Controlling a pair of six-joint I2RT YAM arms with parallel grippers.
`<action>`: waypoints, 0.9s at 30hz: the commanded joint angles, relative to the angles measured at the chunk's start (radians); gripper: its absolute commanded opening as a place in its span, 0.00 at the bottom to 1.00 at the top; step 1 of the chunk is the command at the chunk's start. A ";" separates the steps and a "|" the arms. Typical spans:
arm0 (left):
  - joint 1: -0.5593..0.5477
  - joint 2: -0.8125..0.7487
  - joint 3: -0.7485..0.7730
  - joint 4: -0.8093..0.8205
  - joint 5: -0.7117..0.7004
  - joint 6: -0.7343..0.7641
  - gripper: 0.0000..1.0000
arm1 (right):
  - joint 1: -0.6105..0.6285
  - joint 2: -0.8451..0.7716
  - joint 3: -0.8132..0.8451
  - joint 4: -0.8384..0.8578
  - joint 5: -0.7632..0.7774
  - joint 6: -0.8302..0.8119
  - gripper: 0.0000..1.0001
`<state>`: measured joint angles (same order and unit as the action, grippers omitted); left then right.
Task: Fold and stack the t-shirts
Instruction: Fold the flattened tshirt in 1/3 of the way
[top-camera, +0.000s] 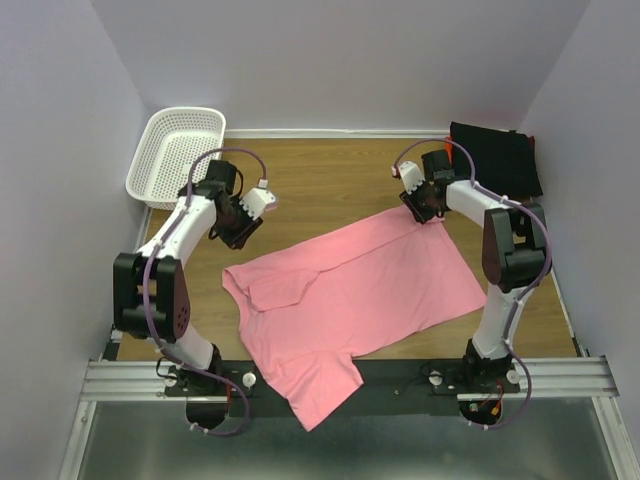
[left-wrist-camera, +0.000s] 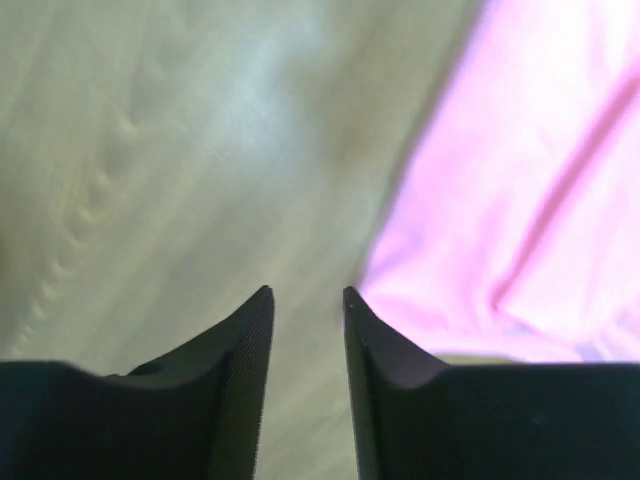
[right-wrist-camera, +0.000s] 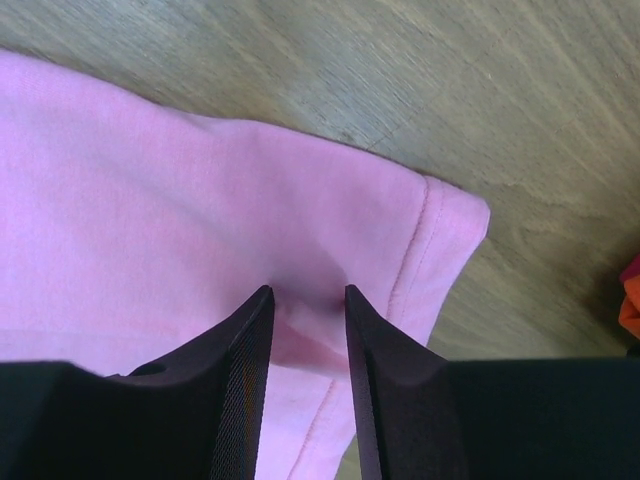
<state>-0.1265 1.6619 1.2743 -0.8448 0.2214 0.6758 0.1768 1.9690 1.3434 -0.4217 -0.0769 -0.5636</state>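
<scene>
Limpness decides: we would pinch the light pink t-shirt at its one o'clock corner, where right gripper stands spread; left gripper spread, empty.

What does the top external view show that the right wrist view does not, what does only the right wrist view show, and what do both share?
Only top external: the white lattice basket at the far left, the black t-shirt at the far right, and the pink t-shirt's whole spread-out outline. Only right wrist: the stitched hem at the shirt's corner, and the right gripper's jaws standing parted with cloth puckered between them. Both: the pink t-shirt lying on the wooden table.
</scene>
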 joint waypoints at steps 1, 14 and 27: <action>0.007 -0.083 -0.179 -0.045 -0.023 0.033 0.48 | -0.002 -0.041 0.005 -0.055 -0.024 0.019 0.44; 0.008 0.038 -0.262 0.136 -0.135 0.016 0.36 | -0.002 0.022 0.022 -0.103 -0.014 -0.019 0.45; 0.047 0.360 0.118 0.158 -0.214 0.062 0.00 | -0.003 0.016 -0.029 -0.107 0.034 -0.013 0.45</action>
<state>-0.1047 1.9057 1.2987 -0.7635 0.0471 0.7017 0.1768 1.9728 1.3537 -0.4908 -0.0742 -0.5762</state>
